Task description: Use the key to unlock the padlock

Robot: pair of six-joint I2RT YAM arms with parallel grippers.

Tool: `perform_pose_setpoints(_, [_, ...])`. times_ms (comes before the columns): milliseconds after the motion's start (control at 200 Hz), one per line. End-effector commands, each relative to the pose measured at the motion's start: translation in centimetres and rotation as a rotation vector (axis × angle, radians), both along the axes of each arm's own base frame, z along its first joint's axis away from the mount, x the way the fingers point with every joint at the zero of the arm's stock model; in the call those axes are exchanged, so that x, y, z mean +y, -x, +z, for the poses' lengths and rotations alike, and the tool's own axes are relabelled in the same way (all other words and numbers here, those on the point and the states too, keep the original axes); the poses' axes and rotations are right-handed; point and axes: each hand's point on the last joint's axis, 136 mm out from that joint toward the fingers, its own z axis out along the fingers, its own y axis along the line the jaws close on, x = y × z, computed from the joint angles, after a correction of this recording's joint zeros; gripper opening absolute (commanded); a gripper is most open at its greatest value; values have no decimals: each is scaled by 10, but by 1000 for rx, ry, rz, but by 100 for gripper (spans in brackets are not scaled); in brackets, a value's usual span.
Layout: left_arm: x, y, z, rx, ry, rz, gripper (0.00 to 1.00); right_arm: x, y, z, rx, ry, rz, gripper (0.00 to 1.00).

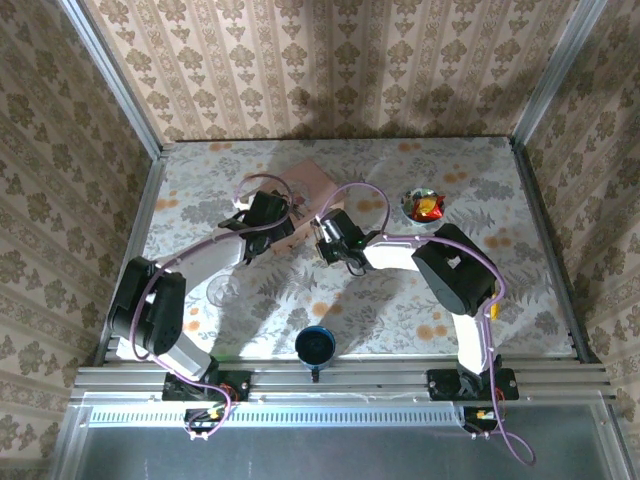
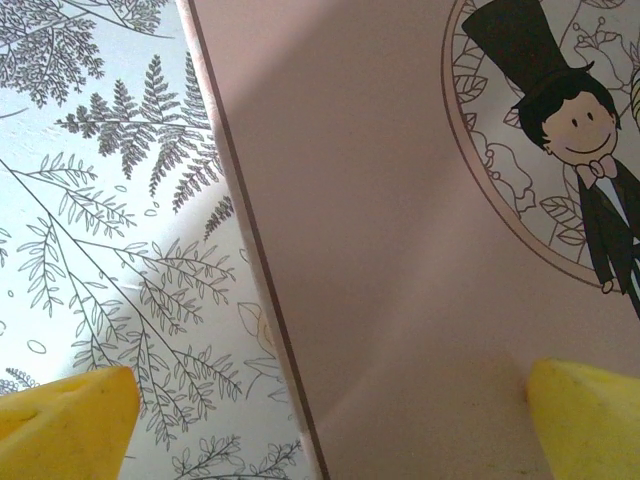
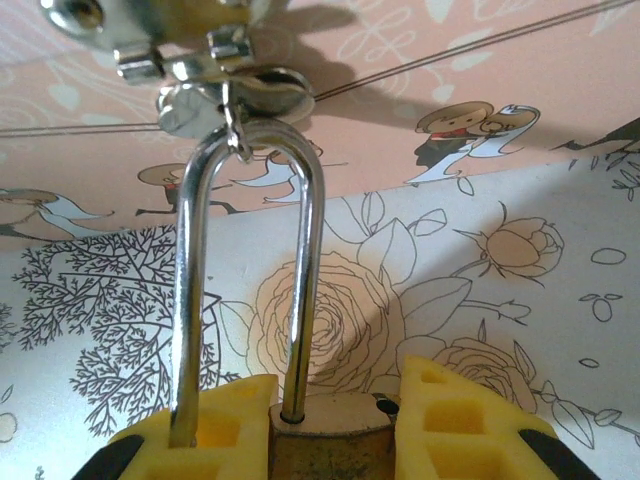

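Right wrist view: right gripper [image 3: 330, 425] pinches the brass padlock [image 3: 325, 440] between yellow pads, its shackle [image 3: 300, 300] reaching away to a metal clasp [image 3: 235, 95] (blurred), by the pink box [image 3: 480, 60]. Left gripper [image 2: 325, 420] is spread wide, straddling that box's edge over the table [image 2: 100, 200].

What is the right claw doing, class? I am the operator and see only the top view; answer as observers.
Observer: The right claw grips the brass padlock by its body, shackle pointing away.
Operator: And the left claw?
Observer: The left claw is open, one finger over the table, the other over the pink box.
Operator: Anything on the shackle?
Observer: A thin wire ring crosses its top.
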Motion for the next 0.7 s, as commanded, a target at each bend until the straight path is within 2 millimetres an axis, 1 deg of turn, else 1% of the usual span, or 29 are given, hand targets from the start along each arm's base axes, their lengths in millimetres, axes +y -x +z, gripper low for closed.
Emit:
perform_pose_setpoints(0, [1,10,-2,25,14,-8,100,-18,7,-4,70,-37,-45,3])
perform_pose_setpoints(75, [0,10,-2,24,15,-9,100,-20,6,-1,71,-48,-48,3])
perform_pose_setpoints(230, [-3,10,-1,20,24,-16,100,-18,2,7,64,-68,-40,3])
perform_pose_setpoints(390, [-12,12,-4,26,38,-34,100,-15,-2,13,88,-108,-75,3])
perform_pose_setpoints(545, [-24,19,-14,56,44,-58,100,-13,-2,13,140,-152,-129,3])
perform_pose_setpoints(695, [-29,27,-24,88,64,-62,99,-16,1,15,175,-185,-182,3])
